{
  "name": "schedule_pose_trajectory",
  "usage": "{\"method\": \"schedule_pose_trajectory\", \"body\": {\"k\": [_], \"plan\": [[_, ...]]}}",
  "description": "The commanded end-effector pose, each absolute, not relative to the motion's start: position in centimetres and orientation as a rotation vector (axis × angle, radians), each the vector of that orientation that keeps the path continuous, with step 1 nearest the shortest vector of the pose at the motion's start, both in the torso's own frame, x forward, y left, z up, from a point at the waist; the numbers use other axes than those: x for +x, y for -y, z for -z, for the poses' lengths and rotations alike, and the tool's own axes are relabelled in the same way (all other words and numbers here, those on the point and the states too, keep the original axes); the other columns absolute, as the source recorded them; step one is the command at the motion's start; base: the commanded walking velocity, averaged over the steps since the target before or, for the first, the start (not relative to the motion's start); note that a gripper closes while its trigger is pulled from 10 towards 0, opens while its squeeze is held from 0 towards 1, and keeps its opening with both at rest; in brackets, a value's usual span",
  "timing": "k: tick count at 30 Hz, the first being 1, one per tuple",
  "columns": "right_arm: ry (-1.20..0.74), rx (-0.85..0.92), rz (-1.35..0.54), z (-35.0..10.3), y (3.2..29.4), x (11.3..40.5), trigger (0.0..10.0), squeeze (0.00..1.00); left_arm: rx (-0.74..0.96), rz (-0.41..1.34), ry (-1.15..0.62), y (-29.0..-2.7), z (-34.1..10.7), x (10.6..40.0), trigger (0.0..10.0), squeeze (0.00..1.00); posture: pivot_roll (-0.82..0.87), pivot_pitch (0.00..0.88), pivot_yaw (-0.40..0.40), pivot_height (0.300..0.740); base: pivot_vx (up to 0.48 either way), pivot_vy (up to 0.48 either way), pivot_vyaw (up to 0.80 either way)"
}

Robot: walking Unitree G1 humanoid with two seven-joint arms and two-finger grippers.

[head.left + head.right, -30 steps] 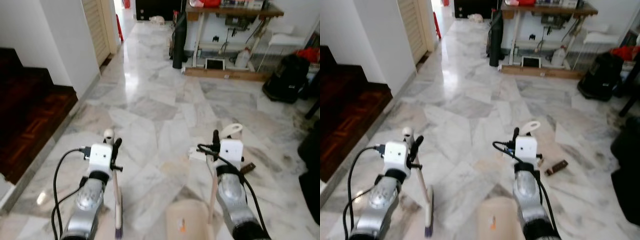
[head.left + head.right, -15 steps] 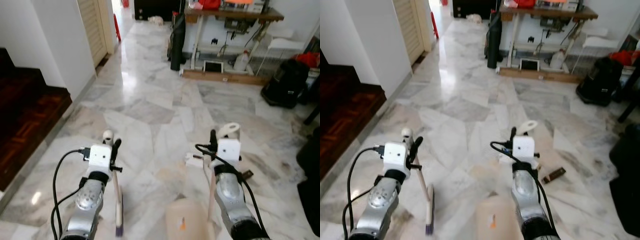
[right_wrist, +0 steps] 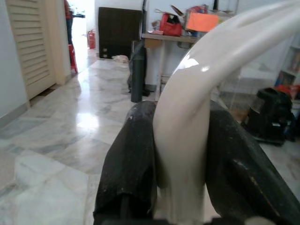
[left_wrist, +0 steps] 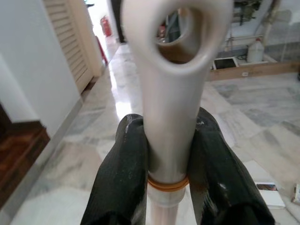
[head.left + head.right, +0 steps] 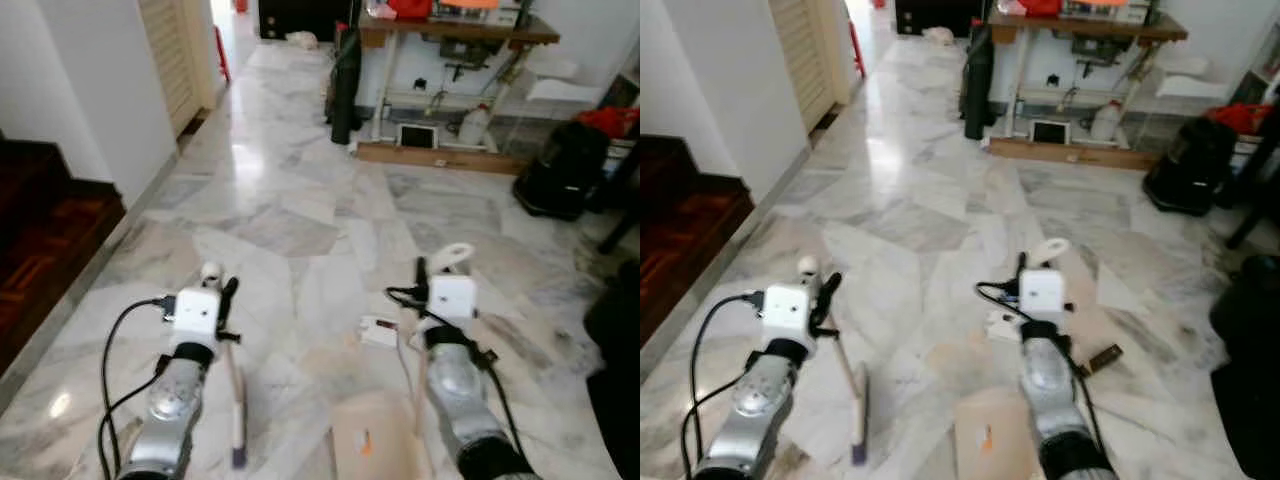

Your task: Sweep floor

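Far left: dark wooden stairs [image 5: 40, 215] and a white wall [image 5: 85, 80], louvered door [image 5: 170, 50] behind it. Marble floor [image 5: 290, 200] runs across the whole scene. Left end effector [image 5: 218, 292] is clamped on the cream broom handle [image 5: 234, 385], both black fingers [image 4: 124, 183] pressed against the shaft just below its looped top end; handle runs down and toward the robot to the floor, purple tip at the low end. Near the bottom center, a beige dustpan [image 5: 372, 440] sits on the floor, between the two arms. Small white card or paper [image 5: 379, 331] lies on the floor just ahead of the dustpan. Right end effector [image 5: 432, 268] is clamped on the dustpan's upright cream handle [image 5: 455, 256], fingers [image 3: 131, 168] tight on both sides of the curved top. Small brown object [image 5: 1099, 358] on the floor just right of the right arm. Far back: a wooden tabletop [image 5: 455, 25] with clutter, a black upright bag [image 5: 343, 85] beside its leg, a white jug [image 5: 474, 122] beneath. Right side: black backpack [image 5: 560, 170] on the floor, another dark shape at the right edge.
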State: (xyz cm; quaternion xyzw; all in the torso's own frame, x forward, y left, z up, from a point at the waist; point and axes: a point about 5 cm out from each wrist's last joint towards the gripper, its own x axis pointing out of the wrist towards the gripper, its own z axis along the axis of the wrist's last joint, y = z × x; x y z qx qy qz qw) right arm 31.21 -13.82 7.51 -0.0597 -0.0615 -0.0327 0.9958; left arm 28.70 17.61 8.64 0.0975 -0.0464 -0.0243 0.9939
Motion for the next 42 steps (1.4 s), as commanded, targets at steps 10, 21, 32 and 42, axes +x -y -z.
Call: {"method": "schedule_pose_trajectory", "body": {"k": [10, 21, 32, 42], "plan": [[0.156, -0.090, 0.103, -8.41, 14.52, 31.62, 10.0, 0.00, 0.199, 0.052, 0.134, -17.32, -9.57, 28.99, 10.0, 0.00, 0.11, 0.025, 0.010, 0.740, 0.303, 0.000, 0.00], [0.167, -0.100, 0.102, -8.54, 14.58, 31.65, 10.0, 0.00, 0.199, 0.051, 0.131, -17.34, -9.54, 28.94, 10.0, 0.00, 0.11, 0.030, 0.011, 0.740, 0.303, 0.000, 0.00], [0.165, -0.100, 0.103, -8.53, 14.59, 31.65, 10.0, 0.00, 0.200, 0.049, 0.133, -17.35, -9.56, 28.91, 10.0, 0.00, 0.11, 0.024, 0.009, 0.740, 0.302, 0.000, 0.00], [0.168, -0.099, 0.104, -8.60, 14.52, 31.72, 10.0, 0.00, 0.201, 0.047, 0.135, -17.43, -9.57, 28.92, 10.0, 0.00, 0.12, 0.017, 0.010, 0.740, 0.304, 0.000, 0.00]]}}
